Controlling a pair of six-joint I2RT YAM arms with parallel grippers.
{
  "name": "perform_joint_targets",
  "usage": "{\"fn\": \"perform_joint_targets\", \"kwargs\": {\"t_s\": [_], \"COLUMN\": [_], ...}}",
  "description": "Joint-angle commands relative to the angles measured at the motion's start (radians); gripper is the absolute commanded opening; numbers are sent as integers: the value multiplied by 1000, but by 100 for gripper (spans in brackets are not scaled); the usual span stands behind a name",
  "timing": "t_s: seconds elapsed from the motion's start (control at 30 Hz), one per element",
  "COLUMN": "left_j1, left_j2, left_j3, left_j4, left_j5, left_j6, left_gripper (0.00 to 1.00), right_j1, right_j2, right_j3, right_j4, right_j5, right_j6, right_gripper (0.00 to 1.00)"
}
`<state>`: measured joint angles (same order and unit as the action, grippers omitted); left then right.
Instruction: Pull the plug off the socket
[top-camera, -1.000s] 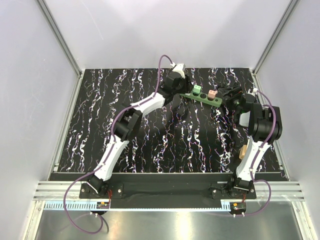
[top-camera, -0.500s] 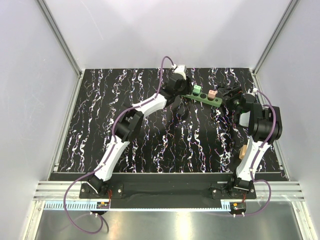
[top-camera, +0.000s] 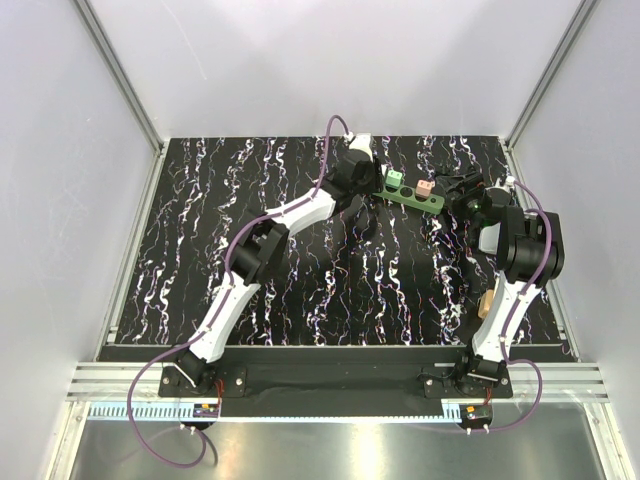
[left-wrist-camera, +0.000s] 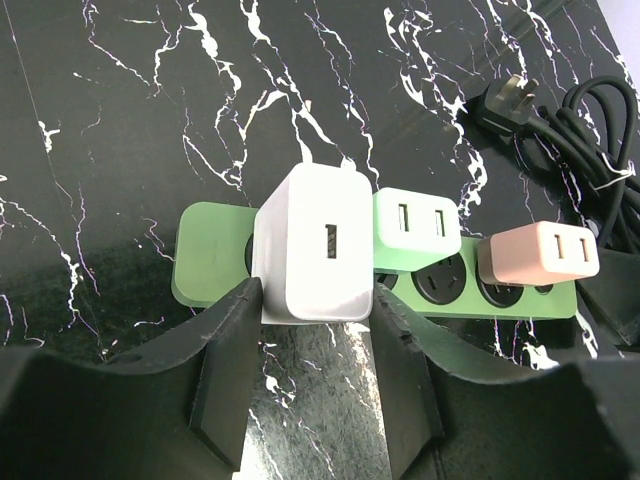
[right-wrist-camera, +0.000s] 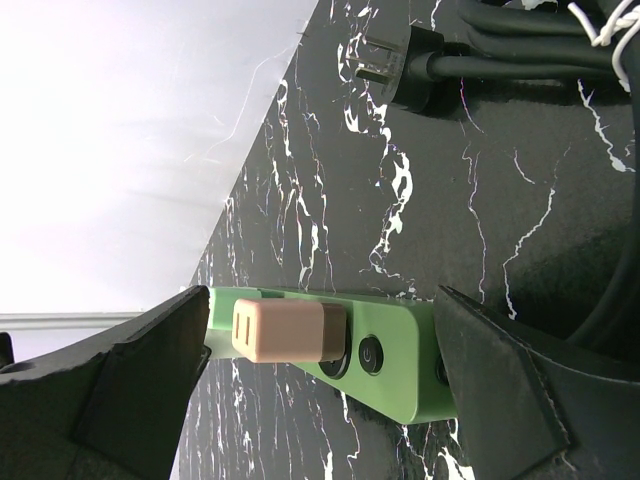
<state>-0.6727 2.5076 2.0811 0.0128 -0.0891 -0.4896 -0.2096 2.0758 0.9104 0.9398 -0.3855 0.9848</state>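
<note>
Operator: Where does the green power strip (left-wrist-camera: 215, 265) lie, and what sits in it?

Observer: Flat at the far side of the table (left-wrist-camera: 130, 130), close to the back wall, between the two arms. A white plug (left-wrist-camera: 318, 245) stands in the socket at its left end, with a mint plug (left-wrist-camera: 418, 228) just beside it. Past one free hole comes a pink plug (left-wrist-camera: 535, 252). The black cord (left-wrist-camera: 590, 120) is bundled off the right end.

Operator: Which step is this?

Observer: The grasp, I judge. The white plug is seated in its socket, so the pull itself is not yet done.

Operator: How does the left claw (left-wrist-camera: 317, 297) stand?

Observer: Partly closed and clenched on the white plug. Its two fingers (left-wrist-camera: 232, 350) flank the block, and both tips look pressed to the lower sides. How firm the hold is, I cannot say.

Operator: And the right claw (right-wrist-camera: 322, 310)?

Observer: Spread as wide as it goes and grasping nothing. It straddles the strip's right end, with the pink plug between its fingers and clear of both. The strip's end runs behind one finger, so I cannot tell whether they touch.

Operator: What does the next move call for?

Observer: A straight draw along the pins, away from the strip's face, with no twisting. Nothing pins the strip to the table, so it may rise with the plug. The right claw would probably have to close on that end or press it down first.
</note>
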Motion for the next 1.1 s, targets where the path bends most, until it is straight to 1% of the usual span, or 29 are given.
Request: {"fn": "perform_joint_targets", "kwargs": {"t_s": [0.0, 0.03, 0.13, 0.17, 0.23, 0.27, 0.33, 0.47, 0.63, 0.73, 0.77, 0.87, 0.9, 0.97, 1.0, 1.07], "left_j1": [-30, -30, -39, -41, -51, -56, -73, -102, -137, -151, -156, -157, -157, -157, -157, -157], "left_j2": [2, 2, -9, -19, -33, -56, -78, -131, -159, -177, -184, -174, -171, -162, -162, -158], "left_j3": [39, 40, 25, 17, -16, -33, -82, -163, -199, -222, -228, -216, -211, -197, -193, -184], "left_j4": [50, 53, 75, 85, 102, 122, 141, 182, 171, 168, 168, 168, 165, 158, 157, 156], "left_j5": [14, 15, 11, 8, -3, -11, -40, -84, -146, -172, -176, -172, -172, -170, -169, -167], "left_j6": [28, 37, 65, 72, 95, 105, 123, 138, 126, 102, 98, 95, 94, 91, 91, 92], "left_gripper": [49, 49, 37, 32, 26, 20, 17, 15, 13, 11, 10, 11, 11, 11, 11, 12], "right_j1": [-4, -2, -2, -2, -4, -2, -2, -2, 1, 3, 6, 28, 44, 74, 107, 133], "right_j2": [1, -2, -26, -37, -68, -80, -117, -187, -220, -212, -206, -215, -224, -259, -270, -289], "right_j3": [27, 27, 27, 24, 19, 15, 10, 2, 8, 30, 33, 61, 74, 114, 131, 186], "right_j4": [45, 42, 7, -4, -28, -51, -88, -144, -190, -208, -208, -232, -298, -375, -465, -553], "right_j5": [-21, -23, -18, -13, -4, 5, 14, 39, 33, 13, 7, -23, -15, 39, 63, 126], "right_j6": [0, -6, -27, -35, -52, -72, -101, -147, -176, -186, -186, -225, -276, -337, -395, -442], "right_gripper": [100, 100, 100, 100, 100, 100, 100, 100, 100, 97, 93, 89, 88, 88, 88, 88]}}
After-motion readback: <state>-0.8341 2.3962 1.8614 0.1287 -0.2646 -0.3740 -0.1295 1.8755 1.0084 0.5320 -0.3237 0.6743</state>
